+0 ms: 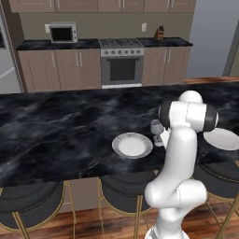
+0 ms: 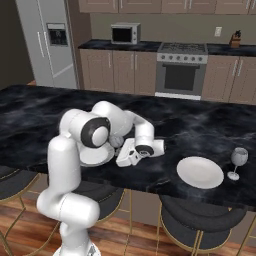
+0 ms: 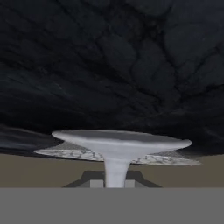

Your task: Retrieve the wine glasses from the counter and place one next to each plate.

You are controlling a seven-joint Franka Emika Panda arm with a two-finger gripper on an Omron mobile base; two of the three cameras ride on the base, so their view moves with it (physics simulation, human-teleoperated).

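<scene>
Tool (image 2: 120,150) tight around wine glass (image 3: 117,151)

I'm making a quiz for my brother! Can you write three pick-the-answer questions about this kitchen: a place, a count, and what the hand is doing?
1. Where is the free-standing clear stemmed wine glass? A on the stove; B beside a round white plate; C on a stool.
2. How many white plates? A one; B two; C four.
3. The hand is: A shut on a second glass; B open; C holding a plate.

B, it stands by the plate. B, two lie on the black marble island. A, its stem sits between the fingertips.
</scene>
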